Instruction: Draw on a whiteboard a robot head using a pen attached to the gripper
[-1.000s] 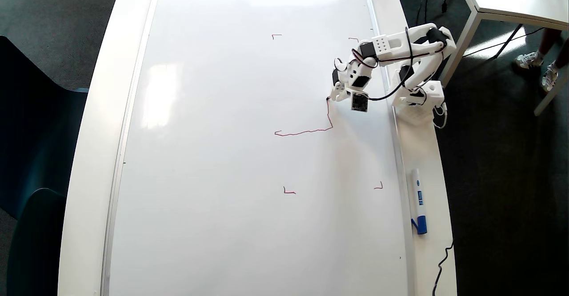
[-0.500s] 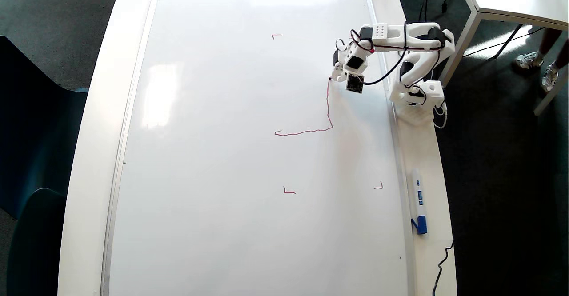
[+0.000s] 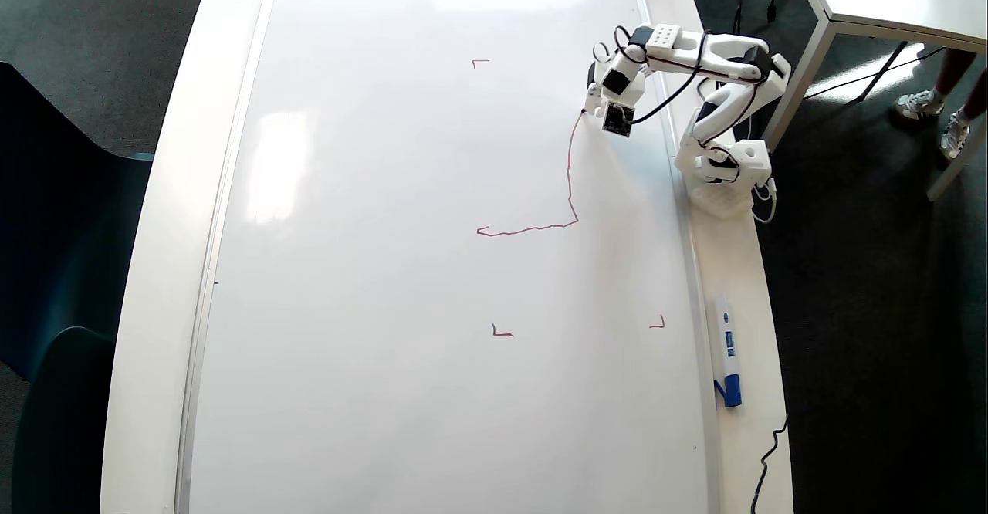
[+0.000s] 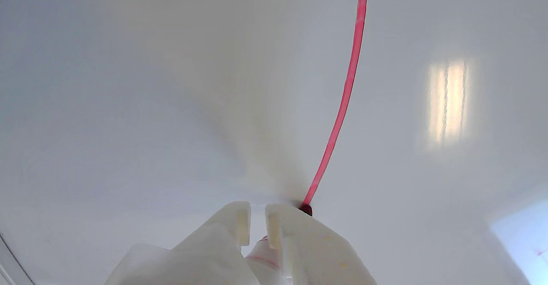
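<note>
the claw (image 4: pixel 257 216) presses the pen (image 4: pixel 305 209) tip on the whiteboard (image 4: pixel 128 84).

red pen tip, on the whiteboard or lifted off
On. In the wrist view the slim white pen's red tip meets the glossy white whiteboard where the red line ends.

The hand (image 4: pixel 257 218) stood with fingertips nearly together, the pen (image 4: pixel 305 209) tip touching the whiteboard (image 4: pixel 128 84) at the end of a red line (image 4: pixel 342 105).
</note>
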{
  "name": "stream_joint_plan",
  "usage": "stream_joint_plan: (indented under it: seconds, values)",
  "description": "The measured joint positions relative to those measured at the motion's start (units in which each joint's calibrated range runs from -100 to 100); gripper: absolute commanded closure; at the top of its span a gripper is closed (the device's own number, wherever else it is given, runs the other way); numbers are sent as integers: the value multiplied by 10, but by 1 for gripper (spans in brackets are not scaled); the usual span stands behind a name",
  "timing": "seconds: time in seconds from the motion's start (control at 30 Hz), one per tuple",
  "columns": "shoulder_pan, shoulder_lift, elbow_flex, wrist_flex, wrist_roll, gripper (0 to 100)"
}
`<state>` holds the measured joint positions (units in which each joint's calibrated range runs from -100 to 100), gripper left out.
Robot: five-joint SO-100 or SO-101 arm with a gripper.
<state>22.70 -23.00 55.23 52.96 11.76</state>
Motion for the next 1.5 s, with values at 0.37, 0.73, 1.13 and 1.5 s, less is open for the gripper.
stream_joint_plan:
  seconds: [0.37, 0.73, 1.13, 1.5]
  values:
    - [51, 114, -105, 0, 25, 99]
    - [63, 124, -116, -46, 33, 99]
    - [26, 225, -233, -59, 8, 99]
    - [-3, 318, -354, -63, -3, 99]
